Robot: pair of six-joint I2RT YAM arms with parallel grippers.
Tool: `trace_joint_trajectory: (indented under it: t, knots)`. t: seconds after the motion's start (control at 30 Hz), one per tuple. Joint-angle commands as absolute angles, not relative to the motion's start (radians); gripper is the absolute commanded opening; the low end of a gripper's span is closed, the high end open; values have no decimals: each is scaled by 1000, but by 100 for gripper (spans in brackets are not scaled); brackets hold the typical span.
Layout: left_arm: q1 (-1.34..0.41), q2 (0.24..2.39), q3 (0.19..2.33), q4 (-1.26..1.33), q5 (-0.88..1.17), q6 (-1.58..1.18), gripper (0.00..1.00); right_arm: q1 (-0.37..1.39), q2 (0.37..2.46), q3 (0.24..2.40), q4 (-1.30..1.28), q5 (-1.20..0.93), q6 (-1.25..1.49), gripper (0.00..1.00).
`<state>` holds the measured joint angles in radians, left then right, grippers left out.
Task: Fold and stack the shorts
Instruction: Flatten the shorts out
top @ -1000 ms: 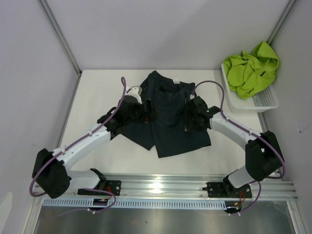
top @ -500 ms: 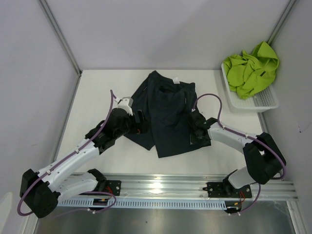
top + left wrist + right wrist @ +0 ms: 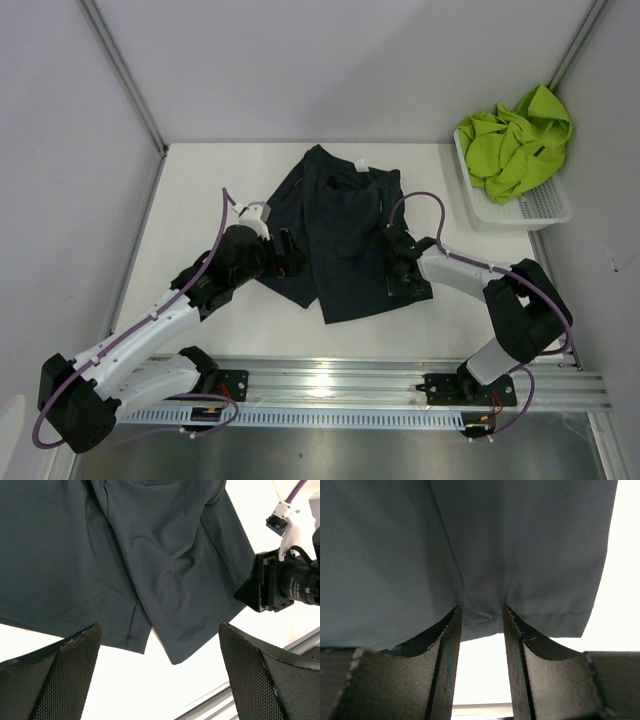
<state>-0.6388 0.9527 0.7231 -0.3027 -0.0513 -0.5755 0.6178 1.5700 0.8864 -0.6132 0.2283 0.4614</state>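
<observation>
fold 1 of the dark shorts (image 3: 345, 235), mid-table: my right pincer (image 3: 481, 611) sits narrow at their 4 o'clock hem, not gripping; my left pincer (image 3: 160, 630) gapes wide at 8 o'clock. next: pinch both hems.

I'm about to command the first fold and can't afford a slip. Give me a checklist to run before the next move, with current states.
1. The dark navy fabric shorts lie spread out on the white table: ok.
2. The right gripper straddles the near hem of one leg: ok.
3. Right fingers are closed on that hem: not ok, a gap shows between them.
4. The left gripper holds the other leg: not ok, wide open, gripping nothing.
5. The lime green shorts sit out of the way in the white mesh basket: ok.
</observation>
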Motion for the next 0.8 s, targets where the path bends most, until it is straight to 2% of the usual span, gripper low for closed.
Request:
trace_joint_trajectory:
  t: [0.0,0.13,0.2,0.23,0.33,0.37,0.5,0.77]
  knots:
    - [-635,936,726,-291,-44,-575,99,620,1597,942,-626,230,425,42]
    - [-635,942,730,-293,-43,-571,99,617,1640,989,-663,221,407,39]
    - [-635,945,735,-295,-43,-568,99,609,1654,997,-670,212,396,33]
    - [-635,943,736,-295,-43,-566,99,606,1661,1006,-673,203,393,23]
    - [-635,940,738,-299,-44,-563,99,601,1664,1017,-683,195,393,2]
    - [-635,937,738,-302,-44,-560,99,606,1657,1023,-683,187,396,0]
    - [-635,920,750,-334,-43,-554,99,661,1603,1029,-683,153,440,0]
    - [-637,862,729,-377,-34,-548,99,902,1519,1086,-721,156,549,0]
